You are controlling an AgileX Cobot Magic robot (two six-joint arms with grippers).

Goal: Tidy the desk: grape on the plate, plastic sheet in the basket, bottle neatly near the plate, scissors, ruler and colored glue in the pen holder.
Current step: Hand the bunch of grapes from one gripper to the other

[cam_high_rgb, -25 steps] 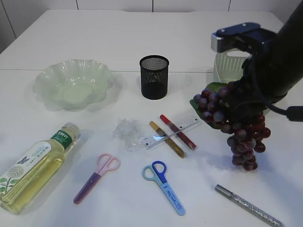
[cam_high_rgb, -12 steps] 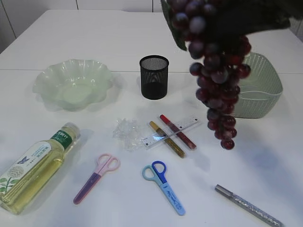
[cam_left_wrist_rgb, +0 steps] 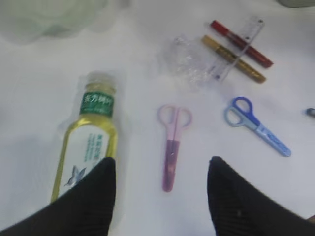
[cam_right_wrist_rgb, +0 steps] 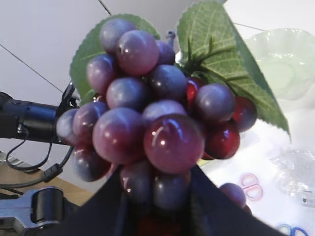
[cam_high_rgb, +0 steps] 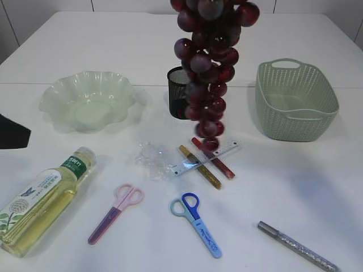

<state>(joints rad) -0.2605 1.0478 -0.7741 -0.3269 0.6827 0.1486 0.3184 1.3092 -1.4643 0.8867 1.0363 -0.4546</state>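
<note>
A dark red grape bunch (cam_high_rgb: 209,62) hangs in the air in front of the black mesh pen holder (cam_high_rgb: 177,90), partly hiding it. My right gripper (cam_right_wrist_rgb: 155,183) is shut on the grape bunch (cam_right_wrist_rgb: 147,118) and is out of the exterior view. The pale green plate (cam_high_rgb: 88,102) stands at the back left. My left gripper (cam_left_wrist_rgb: 160,163) is open above the table, at the left edge of the exterior view. The plastic sheet (cam_high_rgb: 153,160), ruler (cam_high_rgb: 207,158), red glue (cam_high_rgb: 214,158) and gold glue (cam_high_rgb: 199,166) lie mid-table.
The green basket (cam_high_rgb: 295,102) stands at the back right. Blue scissors (cam_high_rgb: 195,224) lie near the front middle and a silver glitter pen (cam_high_rgb: 298,246) at the front right. A dark part of the left arm (cam_high_rgb: 11,133) shows at the left edge.
The grape bunch has risen and swung left, from beside the basket to in front of the pen holder. The right arm left the exterior view. A dark arm part appeared at the left edge.
</note>
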